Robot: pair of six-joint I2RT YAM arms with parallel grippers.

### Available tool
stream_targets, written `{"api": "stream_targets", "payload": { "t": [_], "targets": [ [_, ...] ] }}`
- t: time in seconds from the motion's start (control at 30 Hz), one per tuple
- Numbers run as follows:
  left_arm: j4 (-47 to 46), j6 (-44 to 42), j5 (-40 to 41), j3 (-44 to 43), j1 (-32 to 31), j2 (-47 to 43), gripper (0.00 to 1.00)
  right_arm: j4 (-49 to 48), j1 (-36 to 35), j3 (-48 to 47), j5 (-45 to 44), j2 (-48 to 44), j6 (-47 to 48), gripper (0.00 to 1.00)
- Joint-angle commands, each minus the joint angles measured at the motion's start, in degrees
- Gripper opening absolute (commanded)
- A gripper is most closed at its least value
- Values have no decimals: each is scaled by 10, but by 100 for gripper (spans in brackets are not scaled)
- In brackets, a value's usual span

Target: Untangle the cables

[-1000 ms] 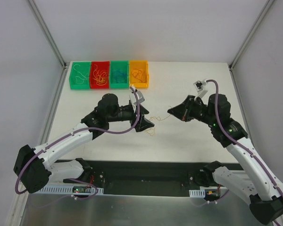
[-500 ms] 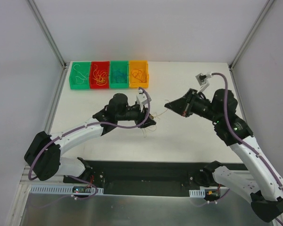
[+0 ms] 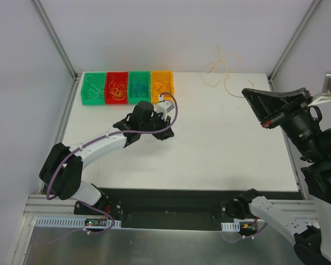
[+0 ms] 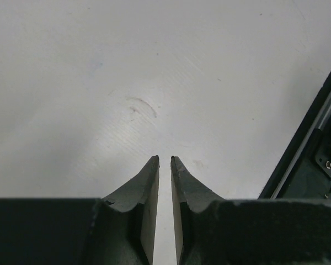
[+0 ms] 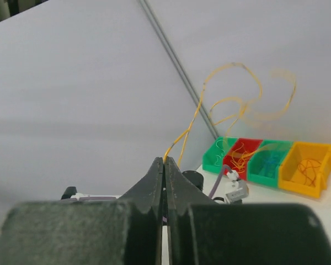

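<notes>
Lifted yellow cable [image 3: 223, 70] clear of bench [image 3: 220, 149] in pinched right tool [image 5: 164, 160]; left tool [image 4: 164, 160] narrow, empty.

No readable text, labels, brands or numbers on anything in view.

A white bench [image 3: 220, 138] fills the middle of the overhead view. At its far left edge 4 small bins stand touching in a row: green bin [image 3: 92, 95], red bin [image 3: 116, 94], a second green bin [image 3: 139, 94] and orange bin [image 3: 163, 93]. A black strip [image 3: 171, 201] borders the near edge. Pale walls [image 3: 171, 33] with metal posts [image 3: 55, 36] enclose it.
</notes>
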State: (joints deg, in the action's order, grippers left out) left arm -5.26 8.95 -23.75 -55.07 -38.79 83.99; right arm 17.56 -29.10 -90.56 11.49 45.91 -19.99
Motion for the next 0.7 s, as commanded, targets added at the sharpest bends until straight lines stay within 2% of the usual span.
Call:
{"api": "stream_targets", "payload": {
  "t": [0.0, 0.17, 0.3, 0.47, 0.67],
  "targets": [
    [20, 32, 0, -23, 29, -16, 13, 38, 2, 40, -43, 4, 33, 0],
    [20, 43, -46, -28, 67, -58, 18, 10, 2, 143, -4, -2, 16, 0],
    [20, 39, -67, -29, 85, -86, 27, -42, 2, 271, 39, 5, -20, 1],
    [21, 39, -67, -28, 91, -95, 42, -112, 0, 413, 48, 18, -65, 0],
    [5, 55, -182, -43, 90, -54, 57, -139, -1, 447, 80, 76, -80, 0]
  ]
}}
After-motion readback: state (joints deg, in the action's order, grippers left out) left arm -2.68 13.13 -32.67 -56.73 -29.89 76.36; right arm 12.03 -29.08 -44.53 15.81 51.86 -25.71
